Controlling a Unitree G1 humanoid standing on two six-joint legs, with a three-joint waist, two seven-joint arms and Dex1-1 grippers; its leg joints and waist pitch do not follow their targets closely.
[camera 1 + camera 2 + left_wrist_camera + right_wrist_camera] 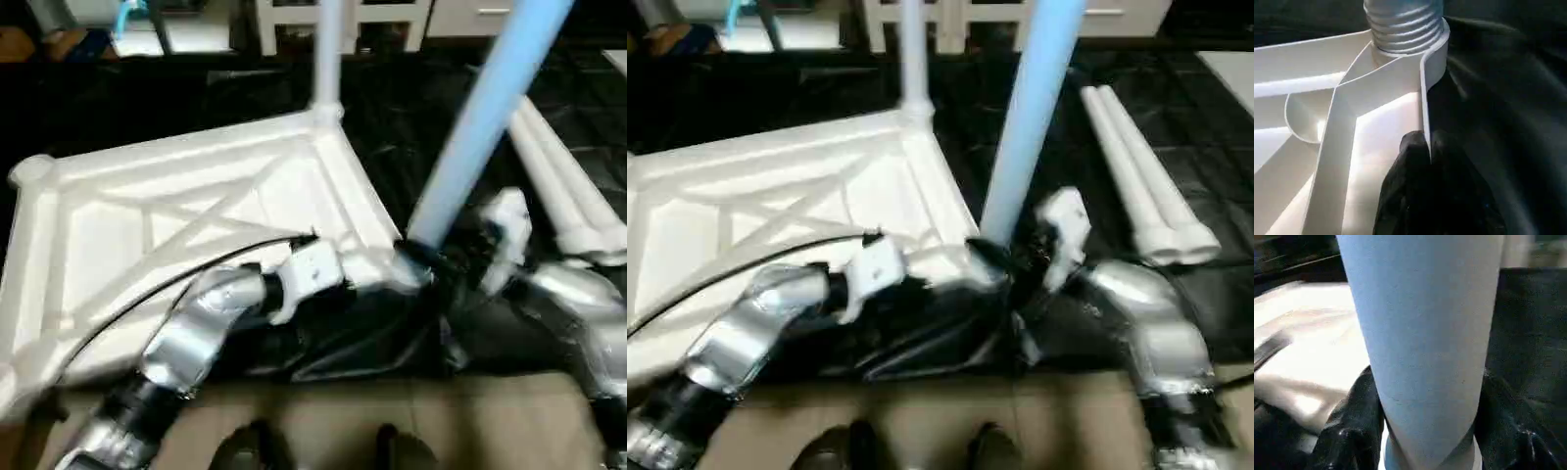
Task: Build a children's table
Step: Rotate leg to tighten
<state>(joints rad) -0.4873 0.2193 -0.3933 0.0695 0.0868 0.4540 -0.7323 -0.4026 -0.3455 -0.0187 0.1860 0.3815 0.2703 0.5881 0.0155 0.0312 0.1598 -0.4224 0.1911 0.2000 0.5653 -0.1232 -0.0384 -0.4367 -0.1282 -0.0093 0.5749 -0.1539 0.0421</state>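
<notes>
The white table top (147, 225) lies upside down, its X-ribbed underside facing up. One leg (328, 59) stands upright in the far corner socket. A second leg (480, 127) leans up from the near right corner, its threaded end (1403, 24) sitting in that socket (1439, 58). My right gripper (1430, 396) is shut on this leg just above the socket, one black finger (1352, 431) on each side. My left gripper (1426, 147) is shut on the top's thin rim wall (1424, 98) beside that corner.
Two loose white legs (568, 186) lie side by side on the black sheet (411, 108) to the right. White furniture (392, 20) stands at the back. A beige floor strip (392, 421) runs along the near edge, with my feet (255, 446) on it.
</notes>
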